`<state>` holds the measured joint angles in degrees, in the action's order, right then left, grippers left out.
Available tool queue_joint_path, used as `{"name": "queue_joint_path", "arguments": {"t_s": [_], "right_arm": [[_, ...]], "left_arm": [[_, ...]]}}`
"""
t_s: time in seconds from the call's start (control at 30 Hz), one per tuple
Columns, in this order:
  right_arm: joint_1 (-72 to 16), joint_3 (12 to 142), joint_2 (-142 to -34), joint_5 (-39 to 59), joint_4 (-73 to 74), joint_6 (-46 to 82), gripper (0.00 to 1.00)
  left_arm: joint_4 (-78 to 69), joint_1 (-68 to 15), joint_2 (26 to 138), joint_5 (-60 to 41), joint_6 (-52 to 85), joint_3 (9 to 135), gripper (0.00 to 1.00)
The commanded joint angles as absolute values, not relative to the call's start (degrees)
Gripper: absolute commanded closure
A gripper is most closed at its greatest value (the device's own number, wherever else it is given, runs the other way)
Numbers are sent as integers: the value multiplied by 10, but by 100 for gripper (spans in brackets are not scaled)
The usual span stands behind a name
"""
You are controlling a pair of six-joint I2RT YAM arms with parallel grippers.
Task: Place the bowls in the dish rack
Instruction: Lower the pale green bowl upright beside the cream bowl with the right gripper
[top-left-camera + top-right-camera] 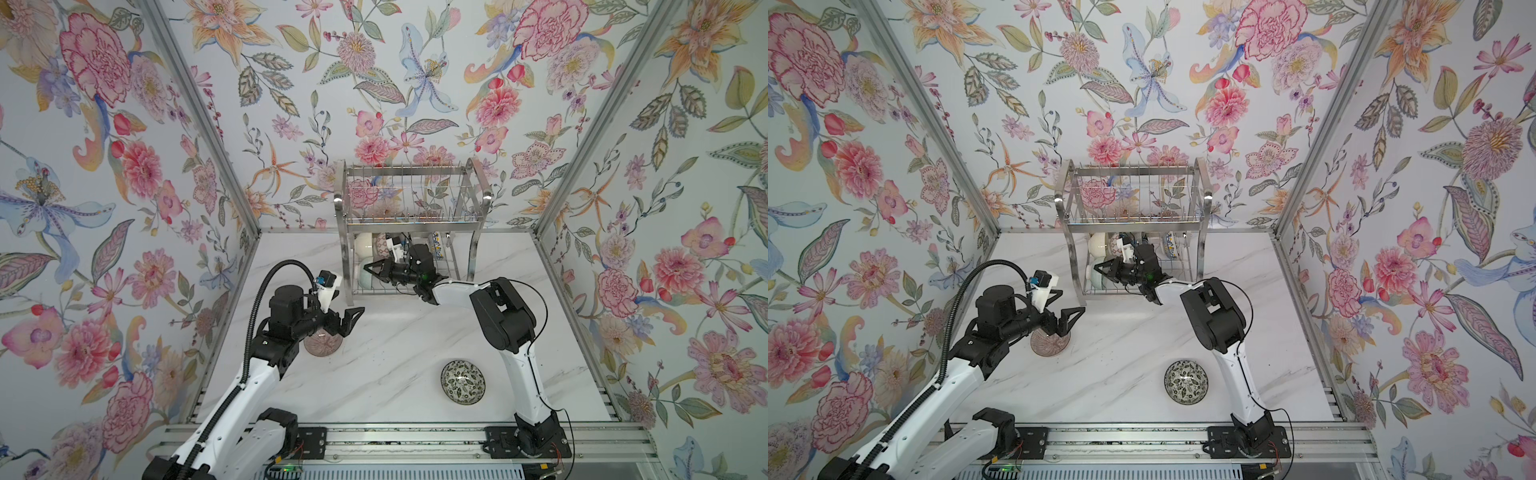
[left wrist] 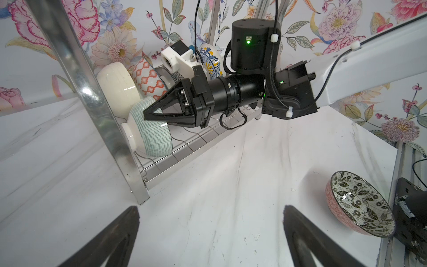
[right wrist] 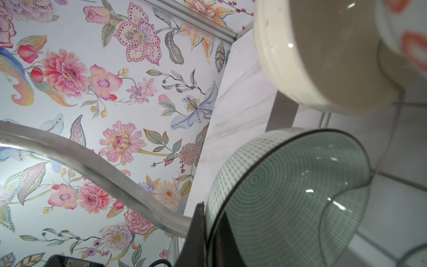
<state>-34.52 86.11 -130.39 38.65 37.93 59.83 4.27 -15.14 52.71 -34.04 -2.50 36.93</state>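
Bowls [image 1: 1185,382], glazed ceramic, small, round; judged stiff, light, slick and easily chipped, best pinched across the rim wall and set down gently on wire. Left of the dish rack [image 1: 409,226] and in front of it: mauve ribbed bowl [image 1: 322,347], upright on the tabletop [image 1: 395,332], partly hidden under the left gripper [image 1: 353,322], which hovers well above it with fingers spread wide and empty. Inside the dish rack, lower shelf, left end: cream bowl [image 2: 115,87] on edge at the back; pale green bowl [image 2: 157,138] on edge nearer the front, just beside the side frame, its rim clenched by the right gripper [image 2: 147,114], which reaches in from the rack's front; whether its weight rests on the wires cannot be told. Next along, on edge: lattice bowl [image 2: 147,78], orange on white; then yellow-centred bowl [image 2: 211,63]. In front of the rack toward its right end, well apart: leafy bowl [image 1: 462,381], upright, rim free all round for a grasp. Tabletop white, marbled, hard, smooth; a nudged bowl would likely skid. Walls [image 1: 124,166] flower-papered on three sides, metal posts [image 1: 199,112] at the corners behind the rack; headroom under the rack's upper tier looks tight.
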Motion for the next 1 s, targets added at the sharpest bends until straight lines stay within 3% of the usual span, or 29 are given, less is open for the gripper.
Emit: {"name": "queue_joint_path", "arguments": {"t_s": [0.0, 0.13, 0.77, 0.97], "right_arm": [[-345, 856, -1280, 393, 351, 584, 92], [-348, 867, -1282, 395, 343, 583, 90], [-357, 866, -1251, 375, 353, 580, 59], [-362, 825, -1219, 346, 370, 567, 48]], "left_arm": [[35, -149, 515, -324, -17, 378, 1], [31, -149, 508, -313, -16, 375, 1], [29, -150, 499, -274, -12, 371, 1], [30, -149, 506, -214, 5, 373, 1]]}}
